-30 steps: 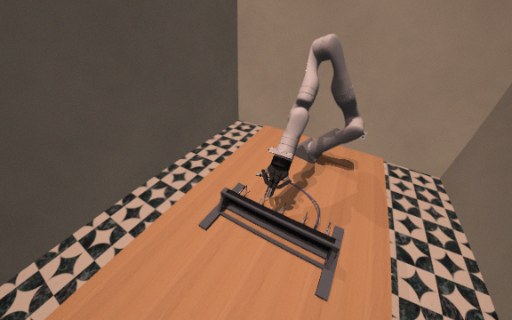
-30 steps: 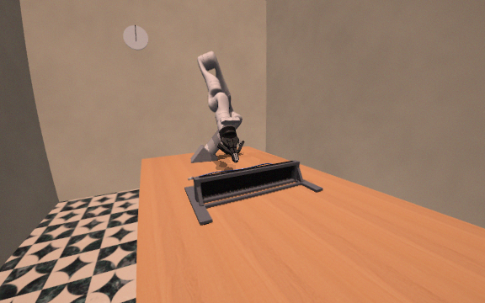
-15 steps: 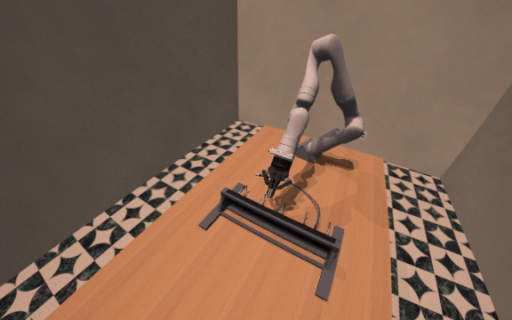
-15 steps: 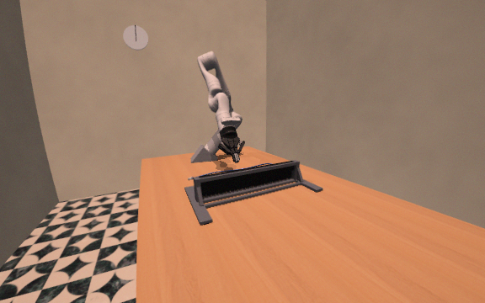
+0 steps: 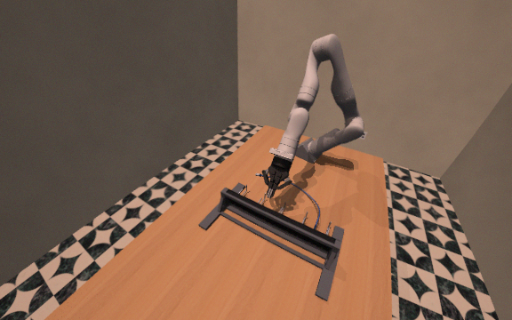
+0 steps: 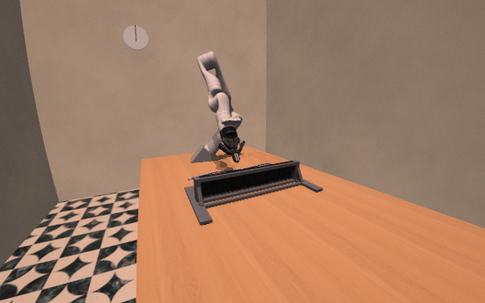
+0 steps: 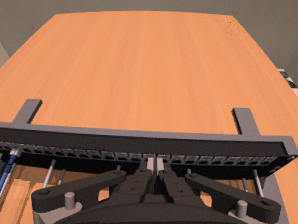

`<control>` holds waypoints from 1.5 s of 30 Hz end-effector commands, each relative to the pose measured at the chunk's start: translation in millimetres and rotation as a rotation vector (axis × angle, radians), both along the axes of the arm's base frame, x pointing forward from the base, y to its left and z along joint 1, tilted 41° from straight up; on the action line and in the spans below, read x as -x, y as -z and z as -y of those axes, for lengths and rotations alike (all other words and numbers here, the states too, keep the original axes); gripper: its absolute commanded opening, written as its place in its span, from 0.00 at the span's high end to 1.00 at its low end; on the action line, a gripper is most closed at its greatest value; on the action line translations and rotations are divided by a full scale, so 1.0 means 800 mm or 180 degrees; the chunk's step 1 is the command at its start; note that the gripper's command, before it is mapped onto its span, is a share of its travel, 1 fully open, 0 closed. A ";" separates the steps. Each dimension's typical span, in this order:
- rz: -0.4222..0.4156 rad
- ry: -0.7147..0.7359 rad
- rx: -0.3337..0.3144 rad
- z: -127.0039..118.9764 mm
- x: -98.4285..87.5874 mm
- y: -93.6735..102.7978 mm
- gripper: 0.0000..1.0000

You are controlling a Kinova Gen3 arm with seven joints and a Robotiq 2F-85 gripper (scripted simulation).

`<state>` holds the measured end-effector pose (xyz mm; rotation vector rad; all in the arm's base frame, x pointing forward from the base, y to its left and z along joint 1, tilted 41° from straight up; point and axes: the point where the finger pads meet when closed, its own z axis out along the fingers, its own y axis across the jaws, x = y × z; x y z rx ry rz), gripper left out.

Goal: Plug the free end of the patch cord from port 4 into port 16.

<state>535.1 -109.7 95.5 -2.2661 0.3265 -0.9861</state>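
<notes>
The grey rack (image 5: 327, 284) (image 6: 198, 208) (image 7: 120, 133) stands on the table, its row of ports facing the arm. The blue cord (image 5: 317, 206) (image 7: 7, 172) is plugged in near one end of the row, at the left in the wrist view. It arcs behind the rack over the table. Its free end (image 5: 259, 175) lies beside the gripper's left in the top view; the wrist view does not show it. My gripper (image 5: 270, 194) (image 6: 237, 159) (image 7: 154, 167) is shut and empty, its tips close to the port side near the row's middle. The port numbers are not readable.
Thin metal rods (image 5: 305, 218) (image 7: 48, 174) stick out from the rack's port side, on both sides of the fingers. The wooden table (image 5: 185, 258) (image 6: 310, 252) (image 7: 150, 65) extends beyond the rack. Its side edges drop to a tiled floor (image 5: 65, 267) (image 6: 74, 265).
</notes>
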 end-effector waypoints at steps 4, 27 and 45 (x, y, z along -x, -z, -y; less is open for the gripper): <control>0.0033 -0.0012 0.0032 0.000 -0.004 -0.003 1.00; 0.0030 -0.0008 0.0027 0.001 -0.004 -0.004 1.00; 0.0014 -0.0018 0.0014 0.040 0.065 -0.048 1.00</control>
